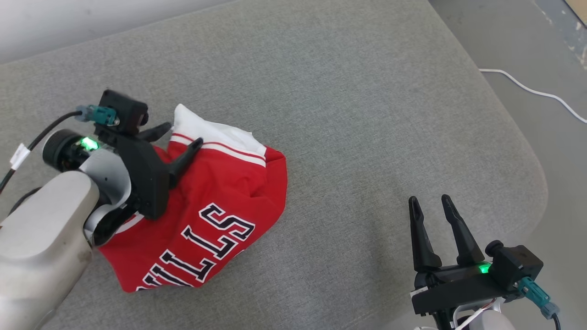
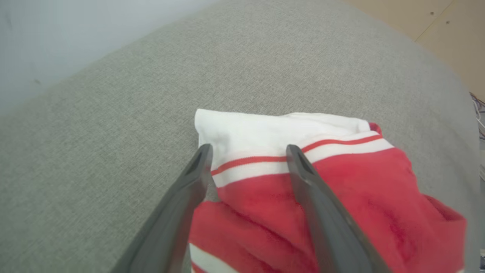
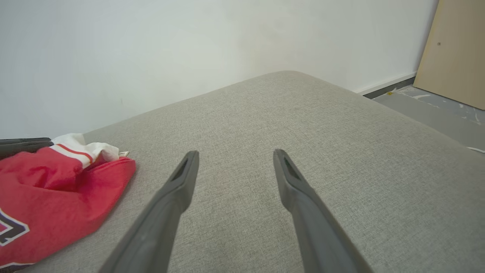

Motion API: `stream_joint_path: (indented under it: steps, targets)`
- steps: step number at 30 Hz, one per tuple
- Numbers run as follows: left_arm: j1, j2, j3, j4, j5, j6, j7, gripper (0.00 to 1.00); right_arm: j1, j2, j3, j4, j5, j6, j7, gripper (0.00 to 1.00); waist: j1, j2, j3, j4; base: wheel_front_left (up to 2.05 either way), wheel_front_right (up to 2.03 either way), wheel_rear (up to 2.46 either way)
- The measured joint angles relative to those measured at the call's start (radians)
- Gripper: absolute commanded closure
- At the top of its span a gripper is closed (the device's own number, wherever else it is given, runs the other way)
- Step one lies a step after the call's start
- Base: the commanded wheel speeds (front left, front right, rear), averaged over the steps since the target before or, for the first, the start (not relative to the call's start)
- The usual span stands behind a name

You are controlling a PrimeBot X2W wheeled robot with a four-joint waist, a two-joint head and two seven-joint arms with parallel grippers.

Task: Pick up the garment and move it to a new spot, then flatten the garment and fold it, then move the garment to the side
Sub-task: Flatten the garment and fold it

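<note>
L pincer [image 1: 183, 133], jaws apart, over red garment [image 1: 224, 197].

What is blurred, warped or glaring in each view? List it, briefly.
Head view: soft even light, no hard shadows; the garment lettering is crisp; the green lamp blooms slightly. Left wrist view: the left gripper and nearby red cloth look soft; the cushion edge bows. Right wrist view: the right gripper is slightly soft, the cushion bows, the wall is evenly lit.
</note>
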Motion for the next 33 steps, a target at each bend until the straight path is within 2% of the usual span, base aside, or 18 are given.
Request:
stream_joint_path:
  steps: [3,4,5,10,17,33]
  targets:
    - [0.001,-0.006,-0.022,0.023,-0.044,0.000,0.005,0.00,0.000,0.000,-0.001,-0.001,0.001,0.000,0.000,0.00,0.0000,0.0000,0.005,-0.008,0.00,0.00,0.00]
    - [0.001,-0.008,-0.030,0.024,-0.062,0.000,0.005,0.24,0.000,0.000,-0.002,-0.001,0.001,0.000,0.000,0.00,0.0000,0.0000,0.006,-0.010,0.00,0.00,0.00]
    - [0.001,-0.008,-0.039,0.025,-0.064,0.000,0.004,1.00,0.001,0.000,-0.003,-0.002,0.001,0.000,0.000,0.00,0.0001,0.0000,0.006,-0.010,0.00,0.00,0.00]
    - [-0.023,-0.005,-0.068,0.039,-0.062,0.000,-0.041,1.00,0.005,0.000,-0.011,-0.005,-0.007,0.000,0.000,0.00,-0.0001,0.0000,0.002,-0.003,0.00,0.00,0.00]
    - [-0.092,-0.006,-0.085,0.084,-0.043,0.000,-0.172,1.00,0.007,0.000,-0.017,0.006,-0.032,0.000,0.000,0.00,-0.0001,0.0000,-0.022,0.031,0.00,0.00,0.00]
    - [-0.222,0.055,-0.034,0.125,-0.010,0.002,-0.375,1.00,0.020,0.000,-0.043,0.034,-0.086,0.000,0.000,0.00,-0.0001,-0.0002,-0.091,0.174,0.00,0.00,0.00]
